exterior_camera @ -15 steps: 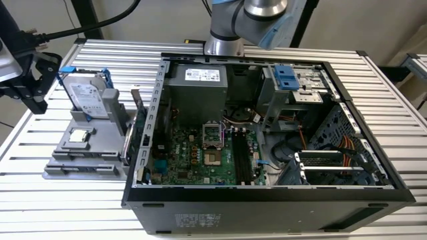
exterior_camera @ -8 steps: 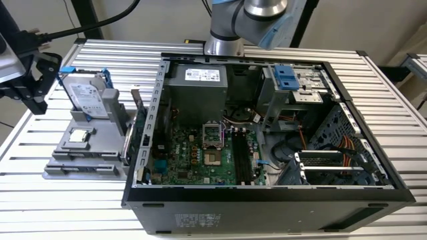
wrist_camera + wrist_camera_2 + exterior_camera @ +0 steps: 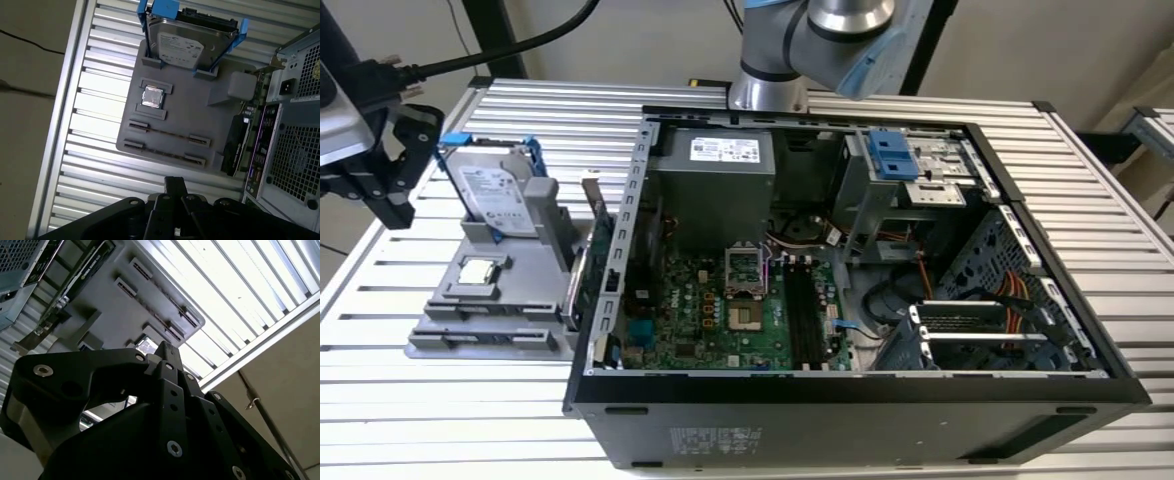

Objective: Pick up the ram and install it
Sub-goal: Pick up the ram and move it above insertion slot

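The ram (image 3: 167,134) shows in the first wrist view as a thin dark strip standing on edge between small brackets on the grey holder (image 3: 200,107). My black gripper (image 3: 395,216) hangs at the exterior view's left, up and to the side of the holder (image 3: 460,300), apart from everything. Both wrist views show its fingertips (image 3: 175,182) pressed together with nothing between them; the same tips (image 3: 166,348) point towards the holder. The open computer case (image 3: 854,385) lies at the exterior view's right of the holder, with its dark memory slots (image 3: 801,310) on the green motherboard.
A silver hard drive in a blue frame (image 3: 494,190) stands upright at the back of the holder, and a small square silver CPU chip (image 3: 479,270) lies in front of it. A graphics card (image 3: 235,142) sits between holder and case. The slatted table edge (image 3: 60,125) is close by.
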Controlling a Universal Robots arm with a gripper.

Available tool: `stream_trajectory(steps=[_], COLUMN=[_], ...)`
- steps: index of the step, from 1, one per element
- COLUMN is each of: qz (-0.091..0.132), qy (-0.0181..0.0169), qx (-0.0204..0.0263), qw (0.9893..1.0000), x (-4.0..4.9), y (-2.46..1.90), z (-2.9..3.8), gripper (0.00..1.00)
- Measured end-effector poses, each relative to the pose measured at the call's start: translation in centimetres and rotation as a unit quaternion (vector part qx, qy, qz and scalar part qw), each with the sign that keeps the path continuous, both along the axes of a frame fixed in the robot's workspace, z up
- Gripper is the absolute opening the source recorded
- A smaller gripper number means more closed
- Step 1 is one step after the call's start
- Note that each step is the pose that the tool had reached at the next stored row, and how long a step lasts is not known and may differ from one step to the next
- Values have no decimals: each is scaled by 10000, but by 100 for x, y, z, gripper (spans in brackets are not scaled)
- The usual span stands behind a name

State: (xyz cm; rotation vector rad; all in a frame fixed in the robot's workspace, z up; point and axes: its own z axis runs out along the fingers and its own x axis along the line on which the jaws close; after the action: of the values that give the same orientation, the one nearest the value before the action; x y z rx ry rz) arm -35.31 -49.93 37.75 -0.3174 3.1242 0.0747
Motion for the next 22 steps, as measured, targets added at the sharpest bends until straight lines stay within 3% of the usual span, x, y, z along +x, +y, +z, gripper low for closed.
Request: stream_trajectory(steps=[22], qz=[138], qy=[0], qx=[0], qw=[9999], x=[0], y=[0], z=[0], gripper=[0])
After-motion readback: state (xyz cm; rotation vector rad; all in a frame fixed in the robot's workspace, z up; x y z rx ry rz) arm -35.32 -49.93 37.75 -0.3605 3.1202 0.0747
